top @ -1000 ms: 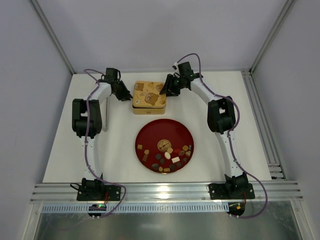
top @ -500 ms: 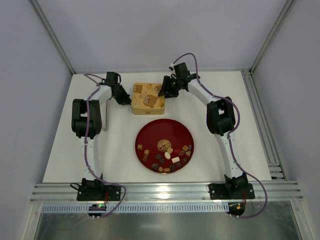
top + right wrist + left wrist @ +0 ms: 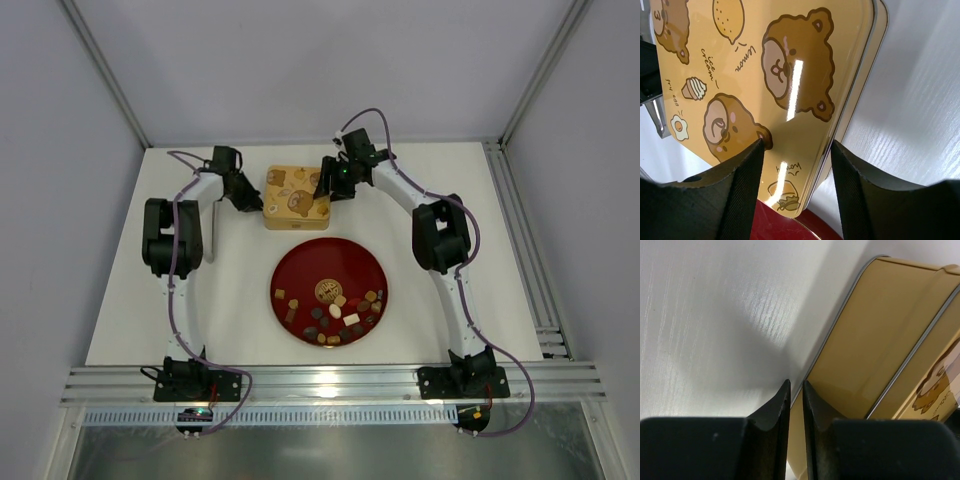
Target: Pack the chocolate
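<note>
Tin (image 3: 297, 196): a yellow, bear-printed box with its lid on, standing on the white table (image 3: 150, 300) just beyond the red plate (image 3: 300, 262), apart from it.
Chocolates (image 3: 335, 312): a loose cluster lying on the near half of the red plate; none can be seen in the tin, which is closed.
Left gripper (image 3: 795, 390): low at the tin's left side, fingers (image 3: 774, 407) drawn narrow with only a slit between them; the slit lines up with the tin's bottom edge, and whether they pinch any metal cannot be told.
Right gripper (image 3: 797, 165): fingers (image 3: 742, 172) spread wide, straddling the lid's right edge, poised over it without a visible grip.
Stage, as judged: both arms attend to the tin rather than the sweets; the closed lid fits either a box about to be opened or one being steadied or shifted.
Risk, slip: the glossy lid offers little friction, so a closing finger may skate off its rim.
Risk, shove: uneven pressure from the two sides could slide the tin toward the plate, or tip it.
Risk, lid: a lift from one edge alone could jam it askew.
Hidden: the tin's interior; the lid seam on the far side; contact under the left fingertips.
Hard to make out: individual chocolates, too small in the overhead view.
</note>
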Motion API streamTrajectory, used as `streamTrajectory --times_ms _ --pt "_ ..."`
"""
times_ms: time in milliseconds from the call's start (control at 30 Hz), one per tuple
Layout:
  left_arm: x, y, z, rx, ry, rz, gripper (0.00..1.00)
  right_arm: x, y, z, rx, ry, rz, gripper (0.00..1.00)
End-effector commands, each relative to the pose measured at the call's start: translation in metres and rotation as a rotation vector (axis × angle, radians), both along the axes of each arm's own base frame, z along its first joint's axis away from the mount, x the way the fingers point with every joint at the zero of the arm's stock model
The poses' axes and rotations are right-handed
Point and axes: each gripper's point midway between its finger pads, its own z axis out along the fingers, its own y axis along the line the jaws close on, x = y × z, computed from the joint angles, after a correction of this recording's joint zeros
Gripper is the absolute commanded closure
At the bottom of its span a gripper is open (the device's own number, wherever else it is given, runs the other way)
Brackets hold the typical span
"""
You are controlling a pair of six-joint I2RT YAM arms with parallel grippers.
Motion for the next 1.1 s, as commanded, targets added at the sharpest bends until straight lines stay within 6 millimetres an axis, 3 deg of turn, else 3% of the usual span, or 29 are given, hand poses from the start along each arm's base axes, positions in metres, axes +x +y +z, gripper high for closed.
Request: streamTrajectory --times_ms 0,167,800,1067 --pt "0.008 -0.014 0.039 -0.042 -0.102 -0.019 0.85 0.001 0.004 0.042 -0.011 -0.093 0.020 0.41" --pt "0.004 -0.024 0.040 -0.047 -0.103 -0.037 0.86 0.002 0.004 0.042 -0.034 -0.107 0.019 0.40" --pt "0.003 -0.024 0.046 -0.070 -0.121 -0.047 0.83 -0.002 0.007 0.044 -0.154 -0.162 0.047 0.23" --pt "0.006 -0.005 0.050 -0.069 -0.129 -0.013 0.77 -0.001 0.002 0.040 -0.187 -0.164 0.037 0.21"
